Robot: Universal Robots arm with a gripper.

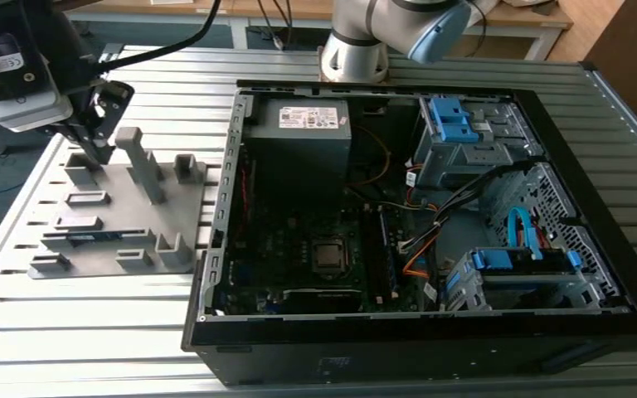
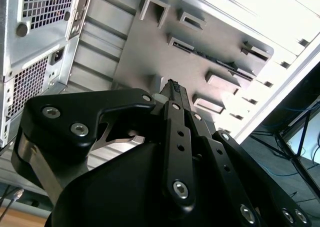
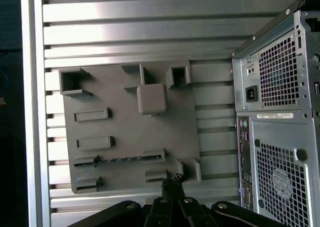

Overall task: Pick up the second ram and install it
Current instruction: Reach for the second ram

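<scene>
Gripper (image 1: 102, 151) over grey fixture plate (image 1: 130, 225) on slatted tabletop (image 1: 75, 332), fingers (image 3: 172, 183) closed, empty, second ram (image 3: 120, 158) lying in plate slot.

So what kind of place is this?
Probably a robotics lab or assembly test cell: a robot arm at a slotted aluminium table, with an open desktop computer case and a grey fixture plate on it.

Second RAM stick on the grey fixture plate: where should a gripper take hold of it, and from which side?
Grip the second RAM stick mid-length, probably, across its two flat faces, coming down from above: it stands on edge on the grey fixture plate, its ends tucked into raised brackets.
</scene>
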